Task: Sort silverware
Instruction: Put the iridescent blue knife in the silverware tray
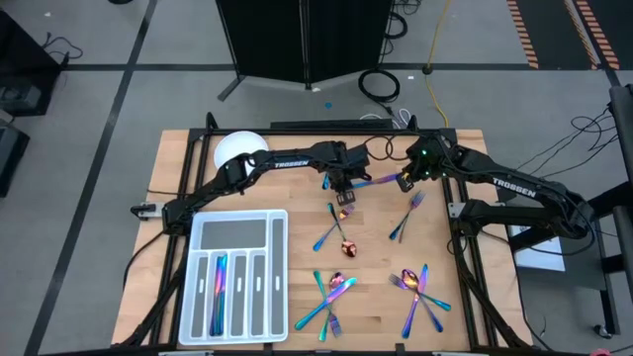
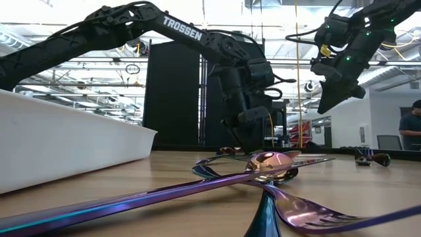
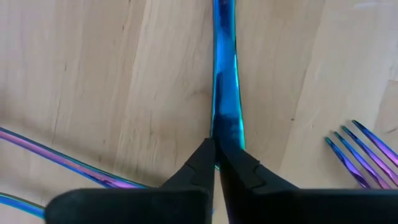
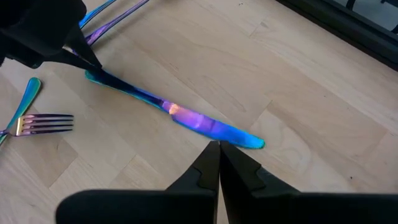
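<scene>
Fingers, left [image 3: 214, 163]: your left pair pinches the knife [image 4: 177, 115] handle, down on the bench [image 1: 287, 193].
Fingers, right [image 4: 219, 163]: pressed together, holding nothing, well above the knife's blade tip.
Knife: lies flat mid-bench, between both arms.
Other silverware [image 1: 334, 297]: scattered nearer, beside the tray [image 1: 237, 277].

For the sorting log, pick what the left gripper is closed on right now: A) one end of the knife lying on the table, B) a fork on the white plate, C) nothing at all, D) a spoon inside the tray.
A: the left gripper pinches one end of the knife, which lies flat on the wooden table; the left wrist view shows its fingers shut on the blue metal.
</scene>
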Robot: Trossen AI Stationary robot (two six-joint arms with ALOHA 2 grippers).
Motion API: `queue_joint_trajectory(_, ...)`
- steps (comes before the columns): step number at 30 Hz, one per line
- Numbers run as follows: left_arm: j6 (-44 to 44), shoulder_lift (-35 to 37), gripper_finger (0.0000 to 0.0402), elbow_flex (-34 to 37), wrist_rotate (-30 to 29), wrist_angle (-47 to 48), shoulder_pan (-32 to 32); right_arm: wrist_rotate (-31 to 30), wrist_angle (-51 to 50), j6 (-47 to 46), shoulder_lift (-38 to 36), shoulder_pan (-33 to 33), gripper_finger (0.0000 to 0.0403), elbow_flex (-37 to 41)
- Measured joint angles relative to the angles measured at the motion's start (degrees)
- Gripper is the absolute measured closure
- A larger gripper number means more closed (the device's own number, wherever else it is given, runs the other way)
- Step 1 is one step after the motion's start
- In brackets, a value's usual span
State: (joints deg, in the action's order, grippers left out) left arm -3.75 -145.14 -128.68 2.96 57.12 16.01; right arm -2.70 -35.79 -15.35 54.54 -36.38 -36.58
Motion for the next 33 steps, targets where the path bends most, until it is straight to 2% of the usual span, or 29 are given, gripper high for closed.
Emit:
queue_joint_trajectory(6,0.0,0.0,0.0400,0.0,0.0,0.0,0.0,0.3,2.5,1.6,0.6,-0.3,0.0403,0.7)
queue_joint_trajectory(8,0.0,0.0,0.0399,0.0,0.0,0.0,0.0,3.6,4.4,3.8,2.1,-1.5,0.0403,1.9)
queue_joint_trajectory(11,0.1,0.1,0.0399,0.0,0.0,0.0,0.0,10.1,7.3,6.2,6.1,-3.7,0.0403,3.3)
queue_joint_trajectory(18,0.2,0.6,0.0400,0.0,0.0,4.5,0.0,14.2,11.6,11.2,17.6,-12.0,0.0403,3.3)
queue_joint_trajectory(22,-0.2,1.9,0.0400,0.0,-0.1,4.8,0.1,14.8,14.0,10.2,23.2,-15.6,0.0403,3.3)
queue_joint_trajectory(26,-1.7,3.4,0.0400,0.0,-0.1,3.4,0.1,16.6,17.5,8.9,26.5,-15.7,0.0403,3.3)
queue_joint_trajectory(33,-3.1,3.5,0.0400,0.0,-0.2,3.7,0.1,16.4,18.0,8.0,28.0,-15.1,0.0403,3.3)
